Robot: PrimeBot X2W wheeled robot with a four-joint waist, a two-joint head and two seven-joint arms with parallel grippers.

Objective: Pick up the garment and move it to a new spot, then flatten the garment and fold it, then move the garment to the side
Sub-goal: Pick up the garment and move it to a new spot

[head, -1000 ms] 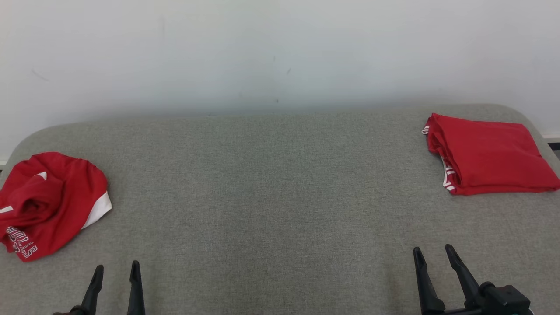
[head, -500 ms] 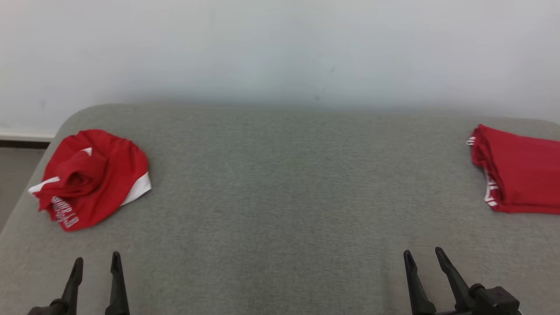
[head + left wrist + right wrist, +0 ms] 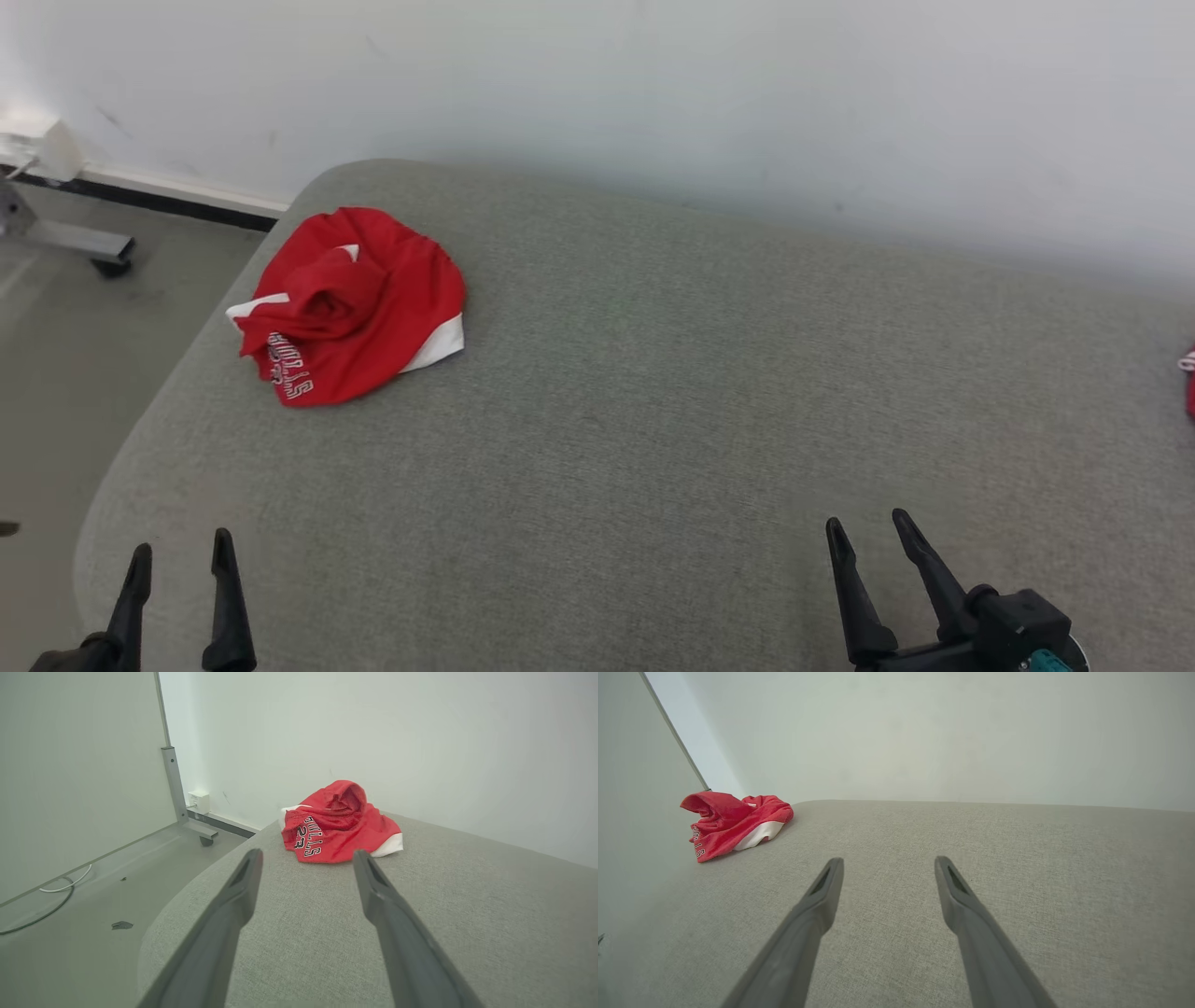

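A crumpled red garment (image 3: 350, 303) with white trim and lettering lies in a heap near the far left corner of the grey padded table (image 3: 653, 392). From the left wrist the same garment (image 3: 338, 823) sits straight ahead beyond the fingertips, and from the right wrist the garment (image 3: 735, 823) is far off to the left. My left gripper (image 3: 182, 551) hangs open over the table's near left edge, well short of the heap. My right gripper (image 3: 866, 527) is open at the near right, with nothing between its fingers.
A sliver of a second red cloth (image 3: 1189, 383) shows at the right edge of the head view. Left of the table is bare floor (image 3: 75, 355) with a wheeled metal stand foot (image 3: 84, 245) and a cable (image 3: 42, 905). A white wall (image 3: 653, 93) runs behind the table.
The whole head view has swung to the left, so the camera turned: the crumpled garment now sits nearer the middle and the folded red cloth has almost left the right edge. Both grippers stay open.
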